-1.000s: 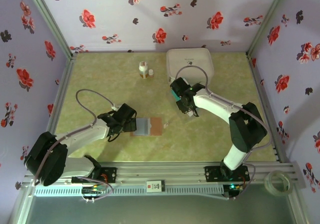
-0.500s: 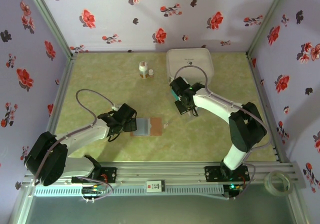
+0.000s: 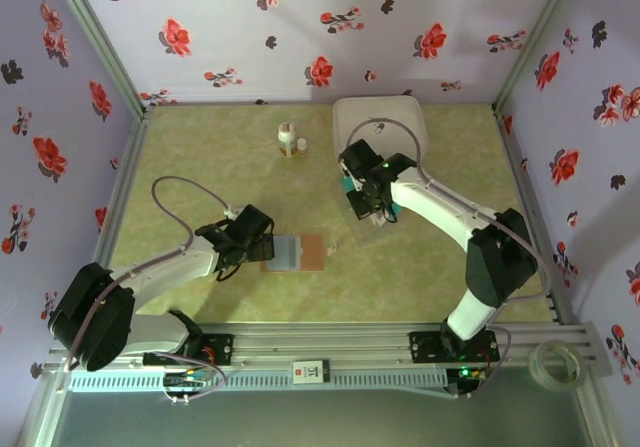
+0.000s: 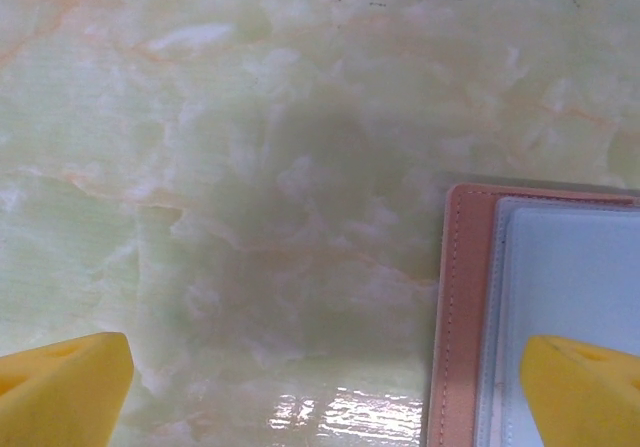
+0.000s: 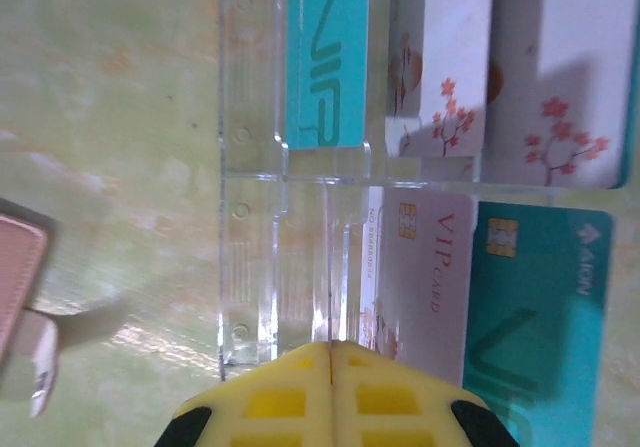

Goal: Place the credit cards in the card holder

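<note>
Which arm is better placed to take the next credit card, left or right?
Probably the right: the right fingers are shut close by the credit cards, while the left fingers stand open at the card holder, away from the cards.

"VIP" runs lengthwise in darker letters on the upper teal card [image 5: 325,57]. The pale card [image 5: 425,277], beside its gold chip, reads "VIP CARD" in reddish letters; small print beginning "NO" follows its edge, the digits too fine to read. The lower teal card [image 5: 535,307] carries a word like "AION" under a diamond sign. The white label [image 3: 310,371] on the rail is illegible
</note>
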